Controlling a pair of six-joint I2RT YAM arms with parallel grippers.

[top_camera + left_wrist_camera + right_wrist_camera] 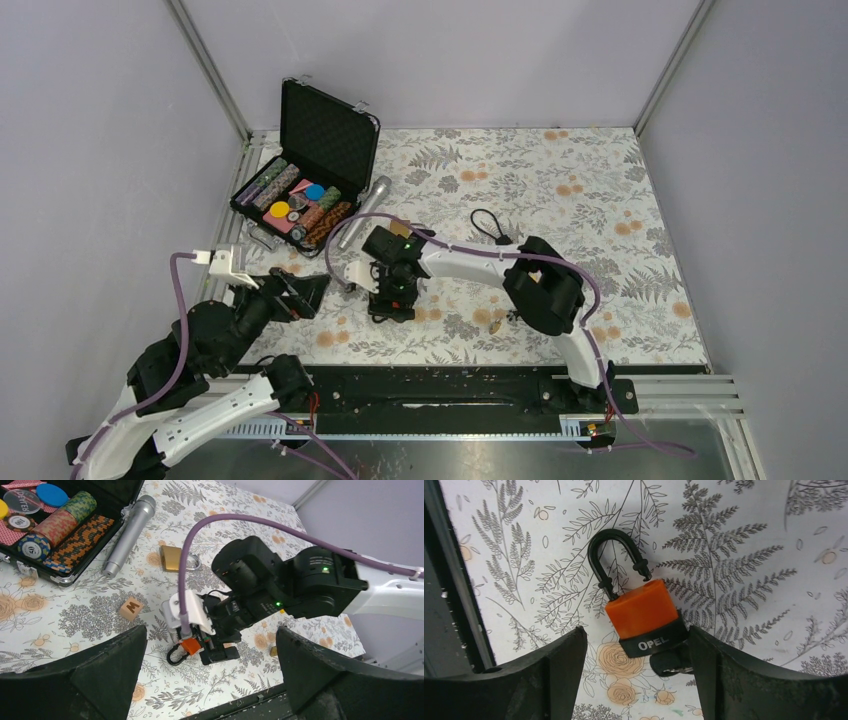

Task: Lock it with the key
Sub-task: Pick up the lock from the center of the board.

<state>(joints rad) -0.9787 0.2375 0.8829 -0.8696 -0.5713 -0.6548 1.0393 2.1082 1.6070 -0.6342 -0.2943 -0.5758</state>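
Observation:
An orange padlock (644,612) with a black base marked OPEL lies flat on the floral table cover. Its black shackle (616,555) is open, with one end out of the body. A black-headed key (669,662) sticks out of the base, next to my right finger. My right gripper (636,675) is open and sits low over the table, with the lock's base between its fingers. The left wrist view shows the padlock (190,645) under the right gripper (220,652). My left gripper (210,680) is open and empty, well to the left of the lock and above the table (310,290).
An open black case of poker chips (300,195) stands at the back left, with a silver microphone (363,210) beside it. A brass padlock (172,558) and a wooden letter block (131,608) lie near the lock. A black cord loop (490,225) lies behind the right arm.

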